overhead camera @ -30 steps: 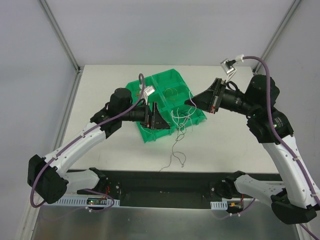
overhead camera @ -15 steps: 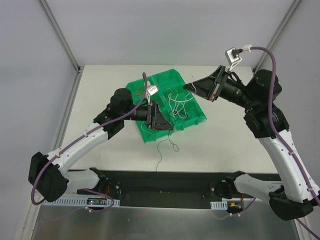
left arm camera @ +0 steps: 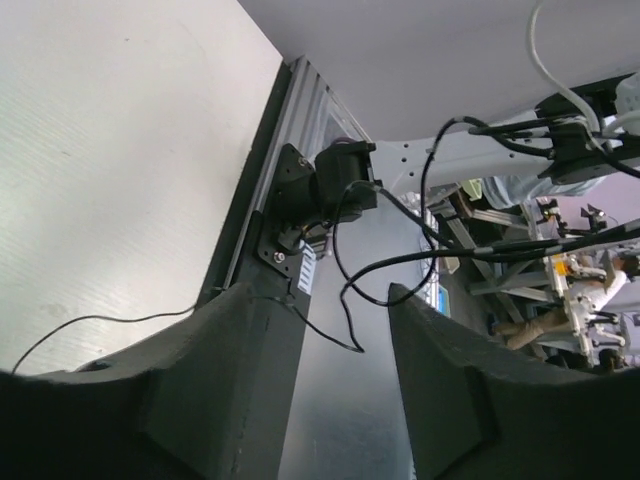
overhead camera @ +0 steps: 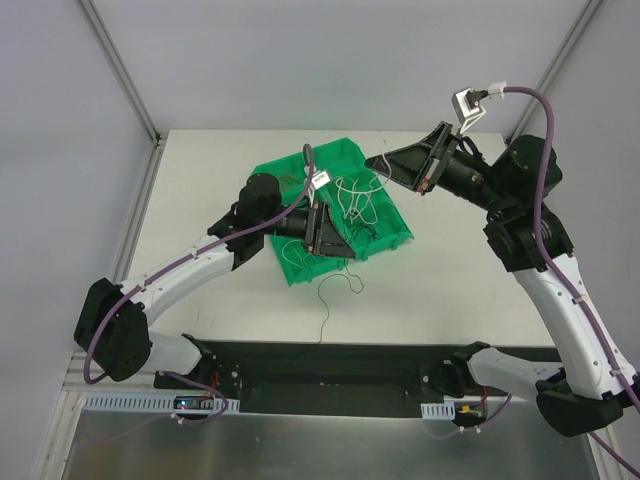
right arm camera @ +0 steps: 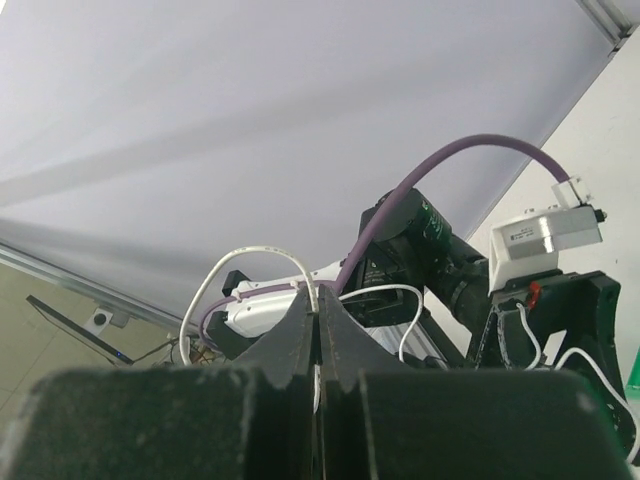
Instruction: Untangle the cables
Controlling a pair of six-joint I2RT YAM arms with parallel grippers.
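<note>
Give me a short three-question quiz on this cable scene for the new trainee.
1. True or false: the right fingers are closed on a white cable.
2. What colour is the tray? A red, B green, C blue.
3. Fill in: a thin dark cable trails from the tray down onto the ____.

Key: 1 true; 2 B; 3 table.
</note>
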